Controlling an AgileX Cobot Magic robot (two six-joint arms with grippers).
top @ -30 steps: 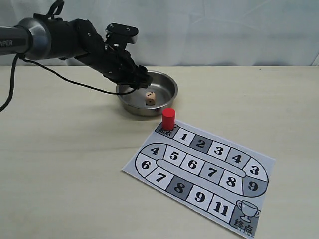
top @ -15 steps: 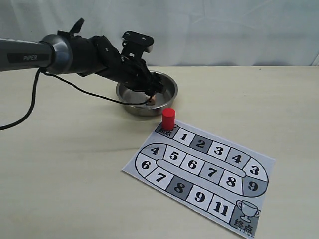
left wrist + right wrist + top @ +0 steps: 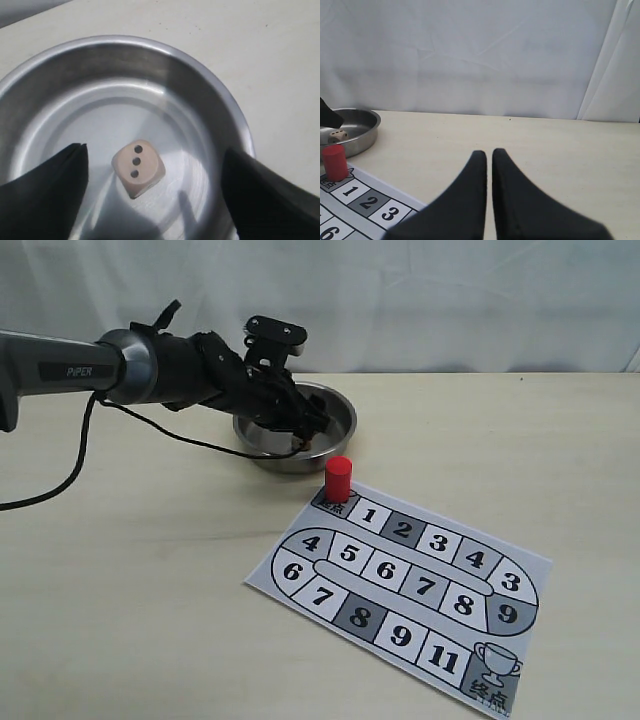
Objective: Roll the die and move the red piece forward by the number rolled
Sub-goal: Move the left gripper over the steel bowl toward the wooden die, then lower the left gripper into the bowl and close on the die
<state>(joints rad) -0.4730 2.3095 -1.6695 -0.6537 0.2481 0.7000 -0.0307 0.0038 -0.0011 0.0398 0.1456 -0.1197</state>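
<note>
Hovered in the steel bowl [image 3: 200, 75] with left fingers [image 3: 50, 190] released on either side of the die [image 3: 137, 167].
Saw the die lying on the bowl's floor between the spread fingers, touching neither, three pips showing. Found the red piece [image 3: 338, 478] upright on the corner square just before the 1 on the numbered board [image 3: 400, 580], near the bowl on the tabletop [image 3: 150, 590]. Noted right fingers [image 3: 465, 200] clenched together on nothing.

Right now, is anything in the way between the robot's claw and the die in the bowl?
No, nothing visible is. The left gripper is open over the metal bowl, one finger on each side of the die. Only bare bowl floor shows between the fingers and the die.
</note>
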